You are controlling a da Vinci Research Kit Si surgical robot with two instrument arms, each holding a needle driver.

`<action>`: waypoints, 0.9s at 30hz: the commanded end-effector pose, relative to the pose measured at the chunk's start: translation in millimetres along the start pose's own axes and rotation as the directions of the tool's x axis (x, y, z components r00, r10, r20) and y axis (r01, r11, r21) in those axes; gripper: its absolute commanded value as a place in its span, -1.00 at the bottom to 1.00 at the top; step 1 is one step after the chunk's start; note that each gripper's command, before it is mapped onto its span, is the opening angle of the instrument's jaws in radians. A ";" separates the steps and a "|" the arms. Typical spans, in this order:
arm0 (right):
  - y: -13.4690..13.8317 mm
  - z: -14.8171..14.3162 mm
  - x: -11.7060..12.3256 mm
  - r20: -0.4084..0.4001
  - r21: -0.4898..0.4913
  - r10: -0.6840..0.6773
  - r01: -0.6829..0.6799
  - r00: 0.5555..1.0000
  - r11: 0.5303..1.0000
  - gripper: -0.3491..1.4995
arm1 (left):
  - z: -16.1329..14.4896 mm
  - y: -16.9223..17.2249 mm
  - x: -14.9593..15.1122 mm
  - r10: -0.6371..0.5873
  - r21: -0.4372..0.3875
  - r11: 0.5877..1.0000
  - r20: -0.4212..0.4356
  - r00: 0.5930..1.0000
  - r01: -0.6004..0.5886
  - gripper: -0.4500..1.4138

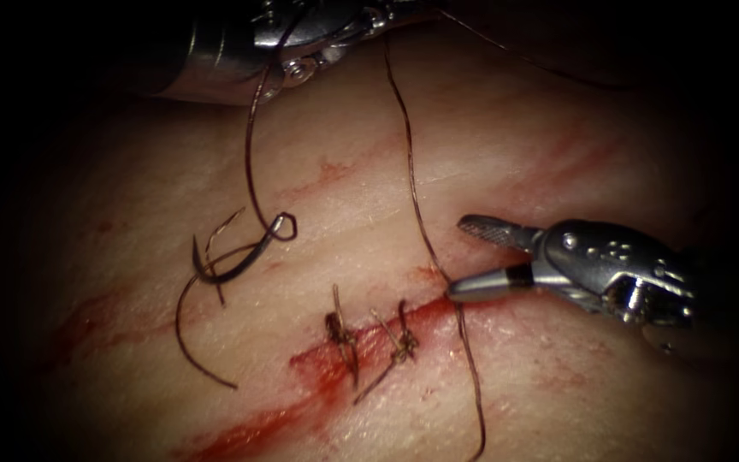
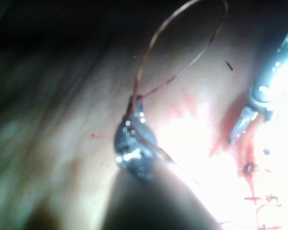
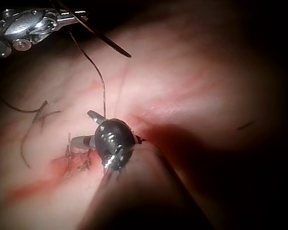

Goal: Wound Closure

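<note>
Steel catches the light at the upper left of the endoscope frame, where the left tool (image 1: 335, 34) sits high above the tissue (image 1: 558, 154). Thread (image 1: 412, 197) runs up to its tip and seems pinched there, and in the left wrist view a loop of thread rises from that same tip, so I take its jaws to be closed on the thread.

Below it, left of centre, the curved needle (image 1: 237, 265) hangs by its thread above the surface to the left of the cut (image 1: 361, 355), held by neither tool and not in the tissue, with thread curling around it.

In the middle, two knotted stitches (image 1: 342, 329) cross the cut, their trimmed ends sticking up. Red fluid (image 1: 258, 428) marks the cut line running toward the lower left, where I judge the edges are not yet stitched.

At centre right, the right tool (image 1: 481, 261) has its jaws spread wide and grips nothing; its lower jaw rests by the long strand near the cut's right end.

So the closure looks partly done: two stitches placed and tied, a further strand being handled, and more of the cut left to close.
</note>
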 end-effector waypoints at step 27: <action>3.5 8.9 -3.1 0.037 0.031 0.035 -0.036 0.999 0.999 0.98 | -0.8 7.6 8.1 0.005 -0.060 0.998 -0.035 0.999 -0.007 -1.00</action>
